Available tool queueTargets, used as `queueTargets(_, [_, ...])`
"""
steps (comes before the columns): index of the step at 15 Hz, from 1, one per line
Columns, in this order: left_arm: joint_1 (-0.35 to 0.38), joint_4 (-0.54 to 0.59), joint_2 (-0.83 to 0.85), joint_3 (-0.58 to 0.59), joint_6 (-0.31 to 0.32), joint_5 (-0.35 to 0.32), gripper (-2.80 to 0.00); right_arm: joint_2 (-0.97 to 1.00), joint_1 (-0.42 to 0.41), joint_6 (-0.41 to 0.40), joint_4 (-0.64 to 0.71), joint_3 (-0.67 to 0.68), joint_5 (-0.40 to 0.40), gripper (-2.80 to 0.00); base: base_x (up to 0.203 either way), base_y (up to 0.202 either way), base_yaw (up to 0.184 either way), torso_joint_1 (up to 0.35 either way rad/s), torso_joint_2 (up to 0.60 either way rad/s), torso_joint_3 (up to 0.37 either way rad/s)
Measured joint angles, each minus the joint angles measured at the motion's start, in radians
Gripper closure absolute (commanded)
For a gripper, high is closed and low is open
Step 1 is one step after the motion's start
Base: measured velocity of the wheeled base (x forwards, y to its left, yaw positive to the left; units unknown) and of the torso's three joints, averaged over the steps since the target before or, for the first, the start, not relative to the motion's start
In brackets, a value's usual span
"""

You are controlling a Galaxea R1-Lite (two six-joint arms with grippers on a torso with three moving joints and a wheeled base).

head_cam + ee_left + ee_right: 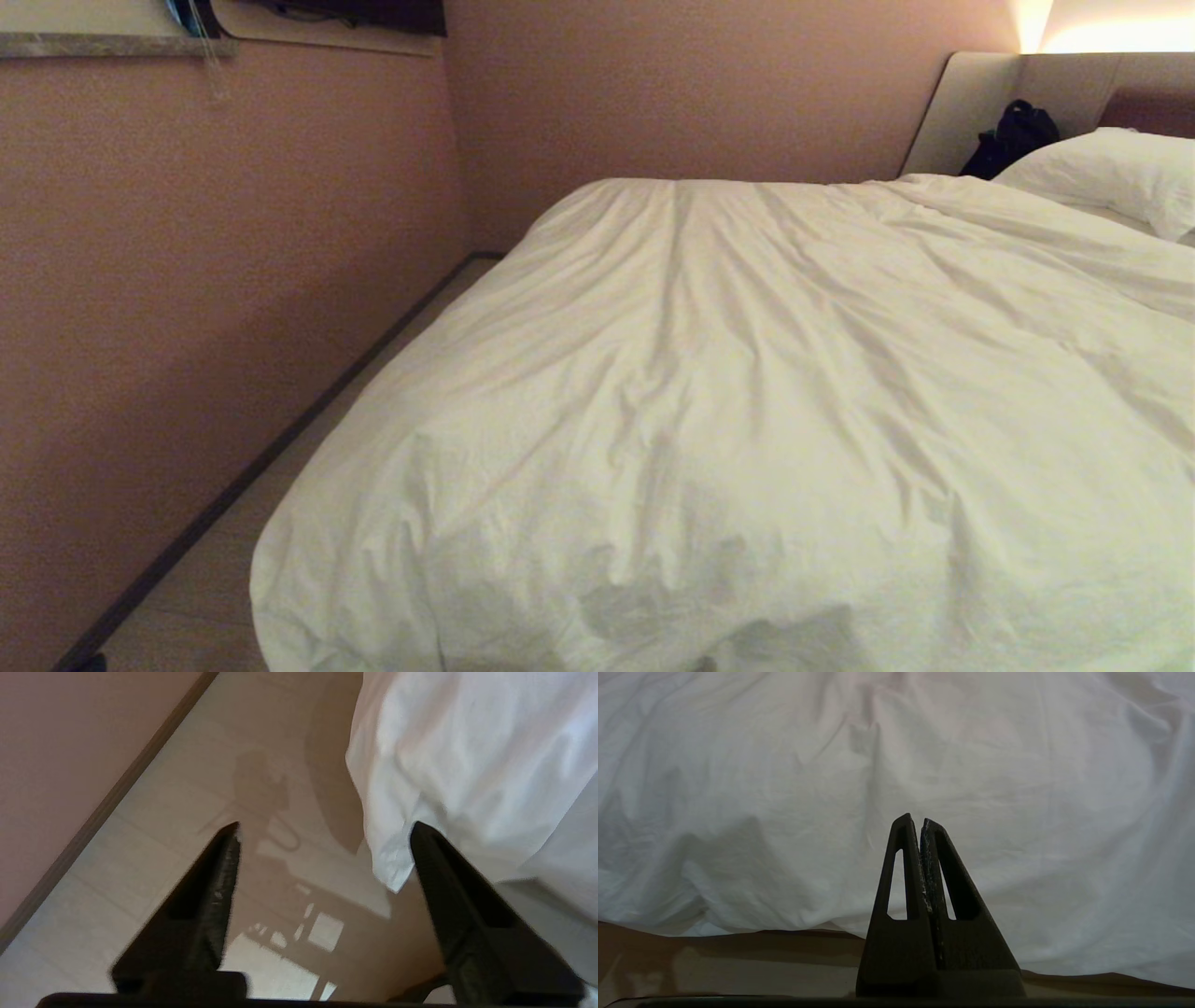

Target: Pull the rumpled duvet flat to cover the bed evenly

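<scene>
Duvet (747, 392) spread across the bed (971, 112), creased lengthwise, near corner (392, 872) hanging off the edge over the floor (196, 826). Left gripper (324, 828) beside that corner, fingers wide apart, holding nothing. Right gripper (920, 821) pressed closed and empty, facing the duvet's draped side. Likely trouble: corner drooping further and dragging the cover lopsided; a shallow pinch could slip off the puffy fabric.

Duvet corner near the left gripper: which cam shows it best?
Left wrist view. The duvet corner hangs over the floor right beside the open left gripper, with nothing between its fingers. The head view shows that corner only as part of the whole spread duvet, no gripper visible. The right wrist view shows a different stretch of hem.
</scene>
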Motion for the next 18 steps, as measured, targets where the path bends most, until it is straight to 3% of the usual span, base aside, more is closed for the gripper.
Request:
queueTargets(6, [-0.001, -0.051, -0.034, -0.086, -0.120, -0.048, -2.80, 0.000, 0.000, 0.000, 0.000, 0.000, -0.001, 0.00, 0.000, 0.000, 0.000, 0.000, 0.00, 0.000])
queueTargets(10, [-0.002, -0.073, -0.161, -0.143, -0.141, -0.081, -2.80, 0.000, 0.000, 0.000, 0.000, 0.000, 0.000, 0.00, 0.000, 0.000, 0.000, 0.000, 0.00, 0.000])
queueTargets(12, [-0.005, -0.061, -0.259, -0.157, -0.161, -0.153, -2.80, 0.000, 0.000, 0.000, 0.000, 0.000, -0.001, 0.00, 0.000, 0.000, 0.000, 0.000, 0.00, 0.000])
queueTargets(14, [-0.008, -0.022, -0.372, -0.172, -0.201, -0.266, -2.80, 0.000, 0.000, 0.000, 0.000, 0.000, 0.000, 0.00, 0.000, 0.000, 0.000, 0.000, 0.00, 0.000])
queueTargets(18, [-0.038, 0.021, -0.486, -0.248, -0.414, -0.470, -2.80, 0.000, 0.000, 0.000, 0.000, 0.000, -0.001, 0.00, 0.000, 0.000, 0.000, 0.000, 0.00, 0.000])
